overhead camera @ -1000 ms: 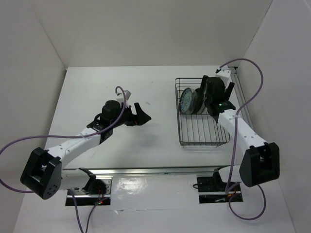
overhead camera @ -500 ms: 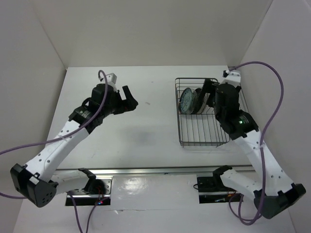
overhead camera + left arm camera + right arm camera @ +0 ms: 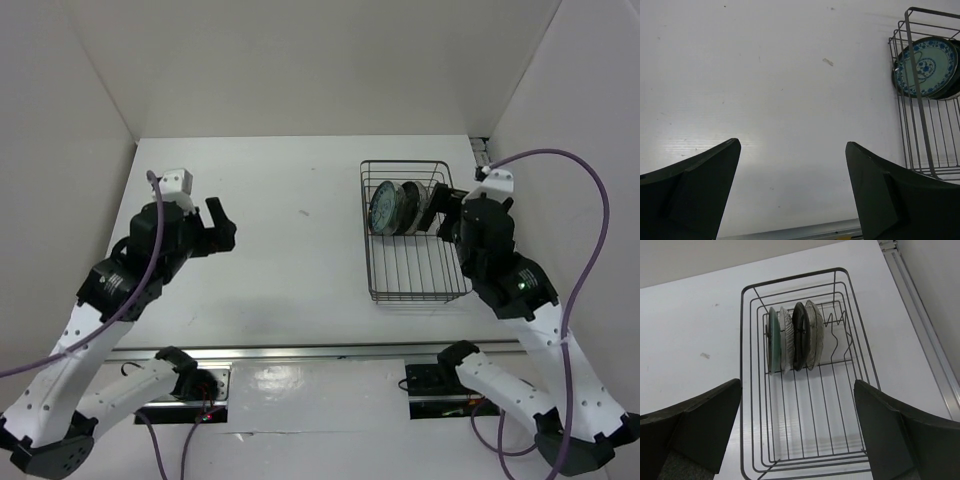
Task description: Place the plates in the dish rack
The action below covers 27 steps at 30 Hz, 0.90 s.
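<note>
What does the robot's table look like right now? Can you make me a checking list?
Surface: white table, bare apart from the rack.
Job's things: blue-green plate, clear plate, black plate and grey-beige plate stand on edge, side by side, in the dish rack.
Clutter: nothing seen, only a tiny fleck on the table.
Grippers: left hand open and empty, over bare table; right hand open and empty, above the rack.
Cables: purple left cable and right cable loop off the arms.
Surroundings: white walls on three sides; metal rail at the near edge.
</note>
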Each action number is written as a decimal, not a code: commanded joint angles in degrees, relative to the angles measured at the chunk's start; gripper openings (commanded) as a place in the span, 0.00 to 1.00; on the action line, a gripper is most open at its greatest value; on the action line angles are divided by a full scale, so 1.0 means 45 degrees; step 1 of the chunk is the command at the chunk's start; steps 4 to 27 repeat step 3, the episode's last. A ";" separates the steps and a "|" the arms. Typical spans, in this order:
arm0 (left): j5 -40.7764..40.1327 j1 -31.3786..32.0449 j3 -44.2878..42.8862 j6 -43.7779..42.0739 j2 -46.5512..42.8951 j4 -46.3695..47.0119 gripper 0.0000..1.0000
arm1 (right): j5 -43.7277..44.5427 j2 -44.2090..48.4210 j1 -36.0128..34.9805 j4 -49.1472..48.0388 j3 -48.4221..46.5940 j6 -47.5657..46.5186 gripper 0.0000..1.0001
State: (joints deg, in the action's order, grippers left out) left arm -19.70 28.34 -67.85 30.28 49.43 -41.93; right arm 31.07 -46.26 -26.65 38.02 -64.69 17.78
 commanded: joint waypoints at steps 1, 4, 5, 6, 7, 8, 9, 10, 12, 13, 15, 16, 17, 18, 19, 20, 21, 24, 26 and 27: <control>-0.0426 0.0070 0.0313 -0.0636 -0.0144 0.0334 1.00 | 0.0557 0.0261 -0.0131 0.0321 -0.0118 0.0149 1.00; -0.0309 0.0070 0.0313 -0.0636 0.0108 0.0334 1.00 | 0.0693 0.0261 -0.0131 0.0438 -0.0118 0.0150 1.00; -0.0309 0.0070 0.0313 -0.0636 0.0108 0.0334 1.00 | 0.0693 0.0261 -0.0131 0.0438 -0.0118 0.0150 1.00; -0.0309 0.0070 0.0313 -0.0636 0.0108 0.0334 1.00 | 0.0693 0.0261 -0.0131 0.0438 -0.0118 0.0150 1.00; -0.0309 0.0070 0.0313 -0.0636 0.0108 0.0334 1.00 | 0.0693 0.0261 -0.0131 0.0438 -0.0118 0.0150 1.00; -0.0309 0.0070 0.0313 -0.0636 0.0108 0.0334 1.00 | 0.0693 0.0261 -0.0131 0.0438 -0.0118 0.0150 1.00; -0.0309 0.0070 0.0313 -0.0636 0.0108 0.0334 1.00 | 0.0693 0.0261 -0.0131 0.0438 -0.0118 0.0150 1.00; -0.0309 0.0070 0.0313 -0.0636 0.0108 0.0334 1.00 | 0.0693 0.0261 -0.0131 0.0438 -0.0118 0.0150 1.00; -0.0309 0.0070 0.0313 -0.0636 0.0108 0.0334 1.00 | 0.0693 0.0261 -0.0131 0.0438 -0.0118 0.0150 1.00; -0.0309 0.0070 0.0313 -0.0636 0.0108 0.0334 1.00 | 0.0693 0.0261 -0.0131 0.0438 -0.0118 0.0150 1.00; -0.0309 0.0070 0.0313 -0.0636 0.0108 0.0334 1.00 | 0.0693 0.0261 -0.0131 0.0438 -0.0118 0.0150 1.00; -0.0309 0.0070 0.0313 -0.0636 0.0108 0.0334 1.00 | 0.0693 0.0261 -0.0131 0.0438 -0.0118 0.0150 1.00; -0.0309 0.0070 0.0313 -0.0636 0.0108 0.0334 1.00 | 0.0693 0.0261 -0.0131 0.0438 -0.0118 0.0150 1.00; -0.0309 0.0070 0.0313 -0.0636 0.0108 0.0334 1.00 | 0.0693 0.0261 -0.0131 0.0438 -0.0118 0.0150 1.00; -0.0309 0.0070 0.0313 -0.0636 0.0108 0.0334 1.00 | 0.0693 0.0261 -0.0131 0.0438 -0.0118 0.0150 1.00; -0.0309 0.0070 0.0313 -0.0636 0.0108 0.0334 1.00 | 0.0693 0.0261 -0.0131 0.0438 -0.0118 0.0150 1.00; -0.0309 0.0070 0.0313 -0.0636 0.0108 0.0334 1.00 | 0.0693 0.0261 -0.0131 0.0438 -0.0118 0.0150 1.00; -0.0309 0.0070 0.0313 -0.0636 0.0108 0.0334 1.00 | 0.0693 0.0261 -0.0131 0.0438 -0.0118 0.0150 1.00; -0.0309 0.0070 0.0313 -0.0636 0.0108 0.0334 1.00 | 0.0693 0.0261 -0.0131 0.0438 -0.0118 0.0150 1.00; -0.0309 0.0070 0.0313 -0.0636 0.0108 0.0334 1.00 | 0.0693 0.0261 -0.0131 0.0438 -0.0118 0.0150 1.00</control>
